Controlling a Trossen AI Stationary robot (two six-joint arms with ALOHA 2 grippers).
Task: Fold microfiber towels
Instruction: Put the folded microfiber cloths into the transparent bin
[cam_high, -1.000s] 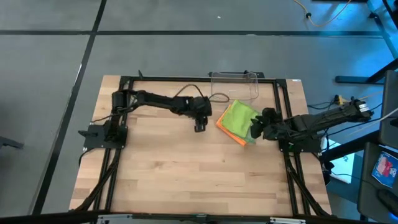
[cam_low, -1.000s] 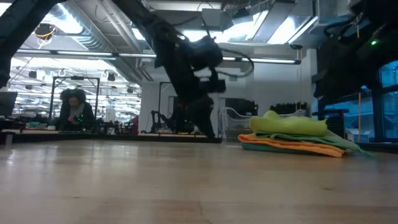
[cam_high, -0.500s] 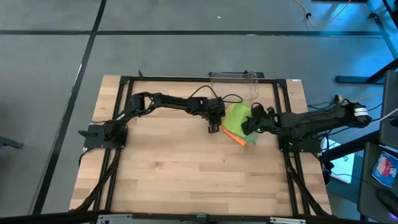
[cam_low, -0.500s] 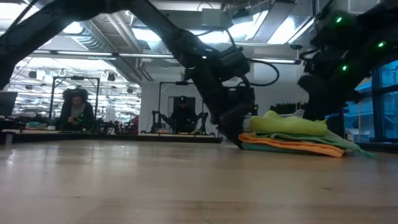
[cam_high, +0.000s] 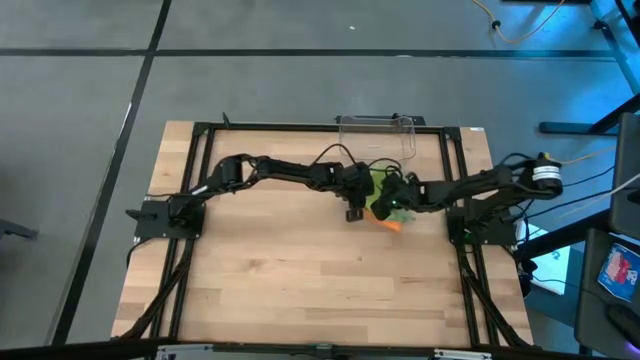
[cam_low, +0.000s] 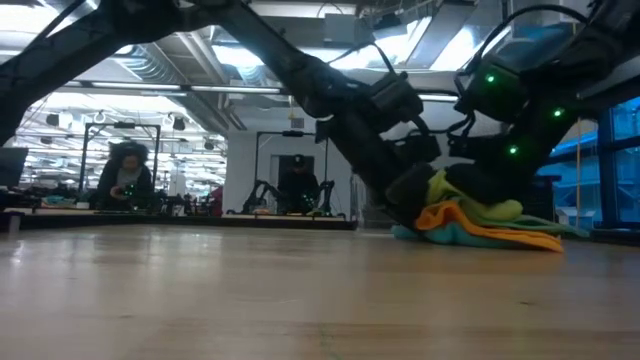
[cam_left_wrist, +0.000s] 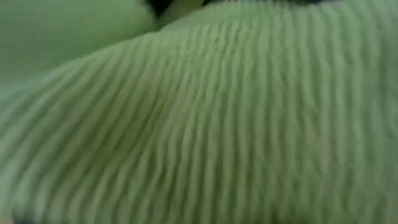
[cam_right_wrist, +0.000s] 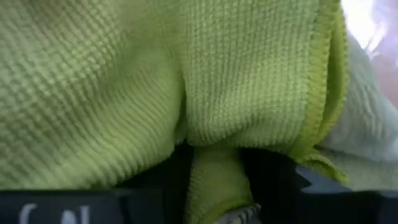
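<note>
The worktop (cam_high: 300, 270) carries one towel stack (cam_low: 480, 222) at its far right-centre, near the bin (cam_high: 378, 135); both arms (cam_high: 285, 170) converge there, reaching in low from opposite sides. Risk: opposed pulls could drag or topple the whole stack, or one claw could take several layers at once, since orange (cam_high: 392, 224), teal (cam_low: 450, 236) and lime (cam_right_wrist: 112, 93) cloths lie bunched together. The left claw (cam_high: 355, 198) presses into the stack's near-left edge; whether it is pinching cannot be told. The right claw (cam_high: 398, 196) is buried in the stack's right side, a lime fold lying between its fingers; grip unconfirmed.
</note>
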